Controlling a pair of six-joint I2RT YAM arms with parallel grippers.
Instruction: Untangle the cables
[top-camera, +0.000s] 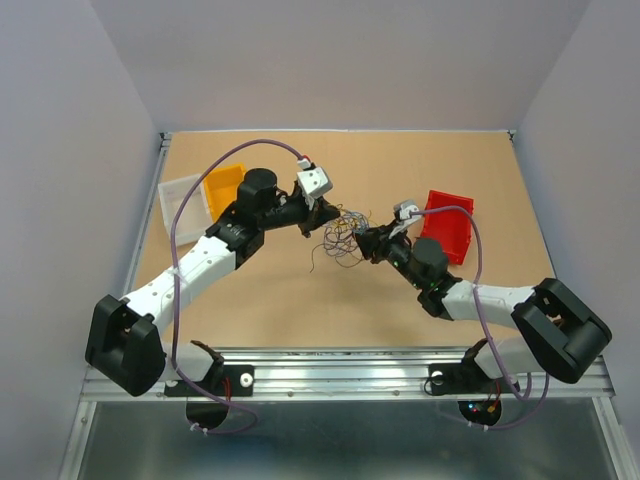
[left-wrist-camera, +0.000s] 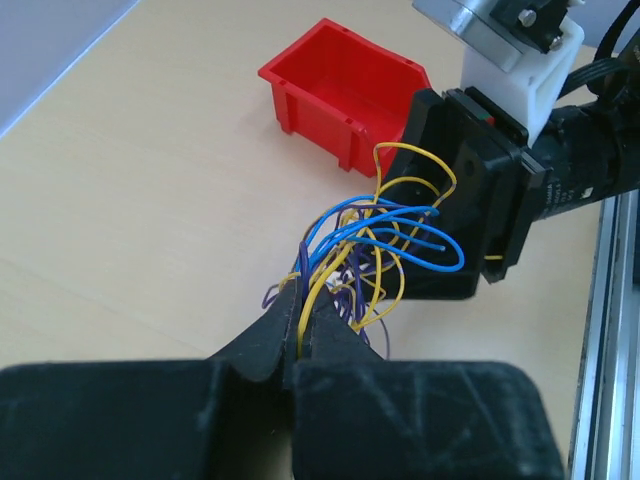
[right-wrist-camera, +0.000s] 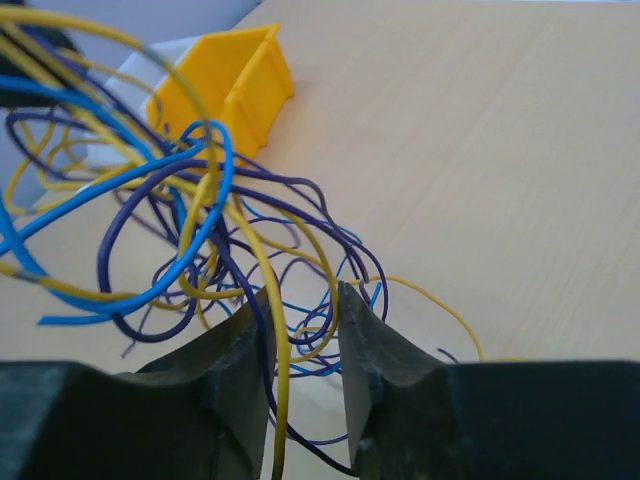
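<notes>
Cables: we see the bunch (top-camera: 340, 236) near mid-table (top-camera: 300, 310), strung between the two grippers. It is a knot of blue, yellow and purple loops crossing each other many times.
Left gripper (left-wrist-camera: 303, 312): the fingers are pressed together at the tips and pinch several strands, and the rest of the bunch fans out from there.
Right gripper (right-wrist-camera: 305, 300): the fingers are part way apart with a narrow gap. A yellow and a purple strand run down through it, but we see neither finger pressing them, so we count nothing as gripped.
Bins: the red bin (top-camera: 447, 226) sits beside the right arm and the yellow bin (top-camera: 222, 188) beside the left, both apart from the bunch.
Handling: we judge the wires very light, thin and springy. They hold their curl, slide easily over one another, and snag where loops cross.
Where to hold: we would take one strand alone, on an outer loop or a free end well clear of the knot, such as the blue end sticking out.
Risk: pulling hard may tighten the knot or slip the wire from the tips.
</notes>
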